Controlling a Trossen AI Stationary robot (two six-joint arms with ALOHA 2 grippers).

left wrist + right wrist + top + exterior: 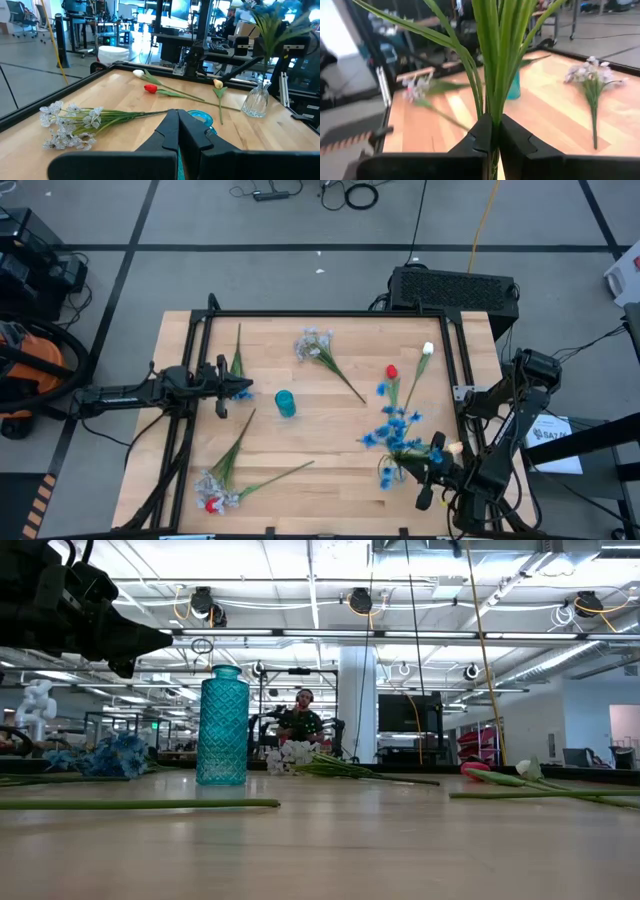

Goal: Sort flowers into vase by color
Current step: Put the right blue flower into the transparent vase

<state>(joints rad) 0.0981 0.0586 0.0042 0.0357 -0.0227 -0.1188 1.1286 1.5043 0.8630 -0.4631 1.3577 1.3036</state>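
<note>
The right gripper (491, 131) pinches green stems (492, 60) of a blue spray (392, 430) at the table's (320, 480) right front. The left gripper (177, 131), closed and empty, hovers beside the teal vase (285, 403)

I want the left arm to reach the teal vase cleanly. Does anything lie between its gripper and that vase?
No. In the high view the wood between the left gripper and the teal vase is bare.

Teal vase (286, 403) (diamond-textured), red tulip (391, 371), bright blue sprays (392, 426)
</note>
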